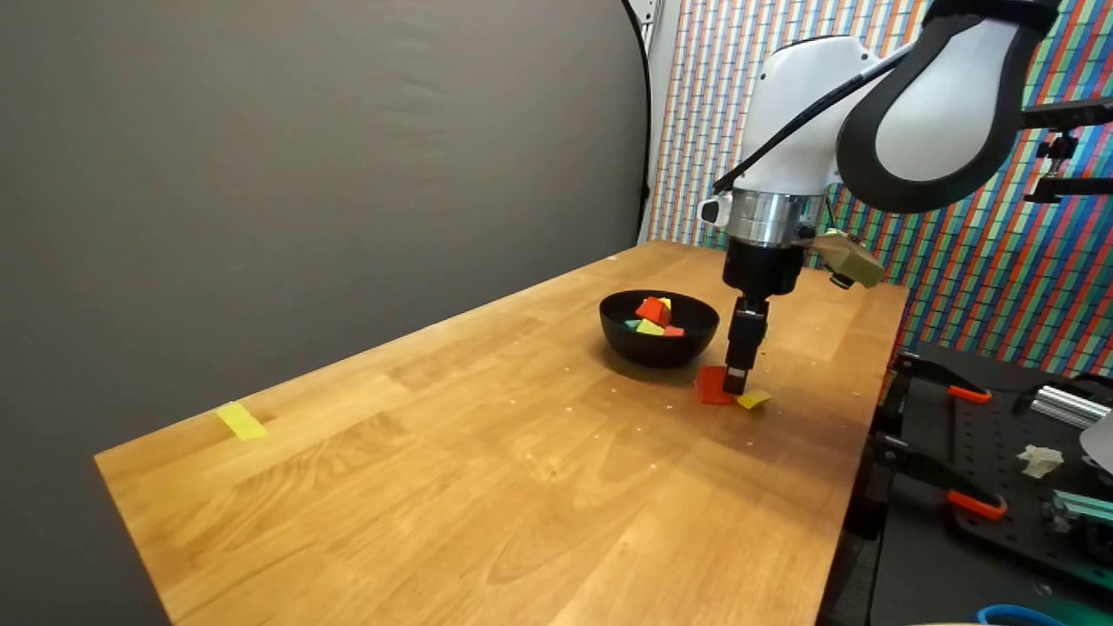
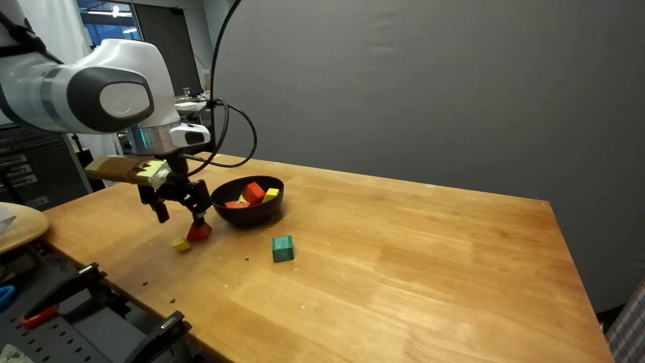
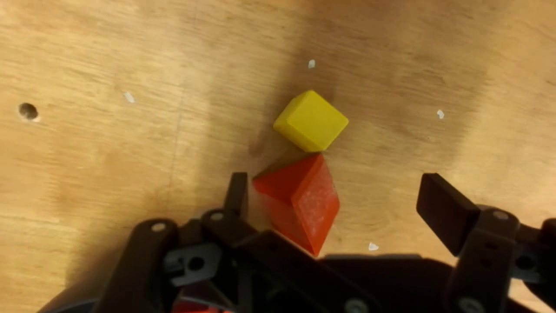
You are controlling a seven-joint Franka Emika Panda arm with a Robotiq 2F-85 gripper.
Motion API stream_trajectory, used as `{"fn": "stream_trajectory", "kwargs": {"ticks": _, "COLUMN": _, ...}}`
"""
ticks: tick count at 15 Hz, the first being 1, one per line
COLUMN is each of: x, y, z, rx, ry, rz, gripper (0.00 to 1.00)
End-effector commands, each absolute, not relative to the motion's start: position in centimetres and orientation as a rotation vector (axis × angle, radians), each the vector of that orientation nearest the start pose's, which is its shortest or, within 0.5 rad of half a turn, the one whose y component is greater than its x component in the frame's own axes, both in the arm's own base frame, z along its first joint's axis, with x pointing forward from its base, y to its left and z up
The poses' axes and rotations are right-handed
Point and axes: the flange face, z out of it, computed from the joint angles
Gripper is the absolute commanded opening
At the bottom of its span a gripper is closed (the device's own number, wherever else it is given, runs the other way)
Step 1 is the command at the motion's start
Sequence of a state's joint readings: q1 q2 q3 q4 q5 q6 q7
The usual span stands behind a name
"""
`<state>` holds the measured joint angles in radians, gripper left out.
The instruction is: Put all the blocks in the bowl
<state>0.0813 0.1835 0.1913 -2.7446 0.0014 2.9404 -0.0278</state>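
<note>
My gripper stands open, low over the table. Between its fingers, nearer the left one in the wrist view, sits a wedge-shaped red block; I see a gap to either finger there. Just beyond it lies a yellow block, their corners almost meeting. The black bowl is beside the gripper in both exterior views, holding several red and yellow blocks and a bit of green. In an exterior view a green block rests on the table in front of the bowl.
A flat yellow strip lies by the table's far corner. Alongside the table is a dark perforated plate with orange-tipped clamps. A round wooden board stands at the left in an exterior view.
</note>
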Motion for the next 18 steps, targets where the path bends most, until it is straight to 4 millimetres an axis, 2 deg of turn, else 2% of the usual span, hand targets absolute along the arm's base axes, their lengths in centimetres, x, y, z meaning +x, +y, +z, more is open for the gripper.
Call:
{"fn": "stream_trajectory", "kwargs": {"ticks": 1, "x": 36.6, "y": 12.1, "z": 15.4, "rx": -3.090, "ry": -0.482, "rz": 0.013, "gripper": 1.00}}
{"fn": "stream_trajectory", "kwargs": {"ticks": 6, "x": 35.2, "y": 12.8, "z": 12.6, "rx": -3.111, "ry": -0.512, "rz": 0.055, "gripper": 1.00}}
{"fn": "stream_trajectory", "kwargs": {"ticks": 13, "x": 35.1, "y": 13.1, "z": 12.3, "rx": -3.153, "ry": -0.524, "rz": -0.047, "gripper": 1.00}}
{"fn": "stream_trajectory", "kwargs": {"ticks": 14, "x": 35.0, "y": 13.1, "z": 12.2, "rx": -3.159, "ry": -0.529, "rz": -0.053, "gripper": 0.92}}
{"fn": "stream_trajectory", "kwargs": {"ticks": 15, "x": 34.9, "y": 13.2, "z": 12.1, "rx": -3.163, "ry": -0.535, "rz": -0.057, "gripper": 0.73}}
{"fn": "stream_trajectory", "kwargs": {"ticks": 18, "x": 34.9, "y": 13.3, "z": 12.2, "rx": -3.180, "ry": -0.522, "rz": -0.072, "gripper": 0.50}}
